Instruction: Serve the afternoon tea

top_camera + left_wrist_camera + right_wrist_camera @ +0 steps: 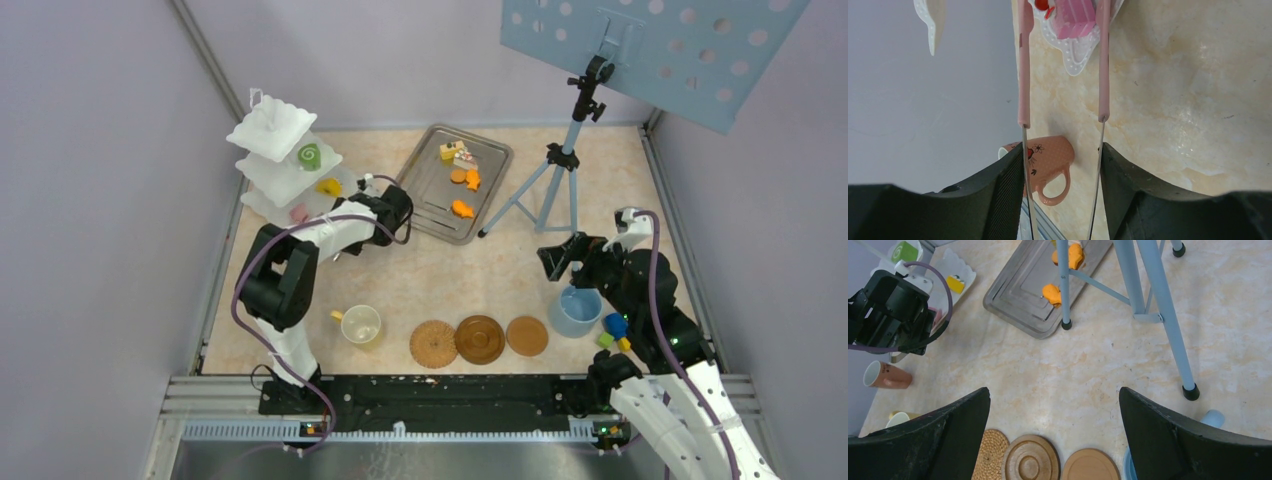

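Observation:
The white three-tier stand [268, 135] stands at the far left with a green swirl roll [309, 156], a yellow wedge [328, 186] and a pink slice [1075, 20] on its tiers. My left gripper [366, 202] is shut on pink tongs [1023, 75], whose arms straddle the pink slice on the bottom tier. Orange biscuits [462, 208] lie on a metal tray [430, 190]. Three brown coasters [480, 339] lie in a row at the front. A yellow cup [361, 323] and a blue cup [576, 310] stand upright. A pink cup [1045, 162] lies on its side. My right gripper [1054, 395] is open and empty between the tripod and the blue cup.
A blue tripod [560, 170] holding a perforated board stands between the tray and my right arm. Blue, green and yellow blocks [614, 333] sit beside the blue cup. Grey walls close in the table on three sides.

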Motion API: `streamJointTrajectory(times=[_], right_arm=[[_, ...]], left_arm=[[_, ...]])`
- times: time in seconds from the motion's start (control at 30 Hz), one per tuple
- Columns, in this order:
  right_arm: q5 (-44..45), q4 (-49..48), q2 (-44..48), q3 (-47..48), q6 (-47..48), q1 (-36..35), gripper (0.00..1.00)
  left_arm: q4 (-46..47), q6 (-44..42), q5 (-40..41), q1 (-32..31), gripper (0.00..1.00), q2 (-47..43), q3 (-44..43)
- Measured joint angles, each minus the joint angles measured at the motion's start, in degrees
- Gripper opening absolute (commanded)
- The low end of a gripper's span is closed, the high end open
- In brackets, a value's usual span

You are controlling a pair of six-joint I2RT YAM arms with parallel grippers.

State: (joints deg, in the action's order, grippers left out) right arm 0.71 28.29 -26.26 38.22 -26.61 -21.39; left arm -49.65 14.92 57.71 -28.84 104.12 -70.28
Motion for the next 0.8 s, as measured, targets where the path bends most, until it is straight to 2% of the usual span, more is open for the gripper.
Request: streamJointTrajectory(times=[0.27, 0.5, 0.67, 0.8], right_arm=[[0.00, -0.04, -0.07, -0.37, 0.00, 0.00, 0.98], [0.00, -0.04, -0.07, -0.37, 0.00, 0.00, 0.98], [0.00, -0.04, -0.15, -0.37, 0.00, 0.00, 0.98], [0.00, -0.04, -0.17, -0.37, 0.00, 0.00, 0.98]], left_arm=[[-0.42, 0.20, 0.20, -2.05, 0.60, -0.17, -0.13], [-3.85, 2.25, -0.92, -7.48, 0.59, -2.12, -4.07], [-4.04, 2.97, -6.01, -11.10, 0.58, -3.63, -9.29], [0.17, 2.01, -14.97, -12.13, 0.58, -5.97, -11.82]])
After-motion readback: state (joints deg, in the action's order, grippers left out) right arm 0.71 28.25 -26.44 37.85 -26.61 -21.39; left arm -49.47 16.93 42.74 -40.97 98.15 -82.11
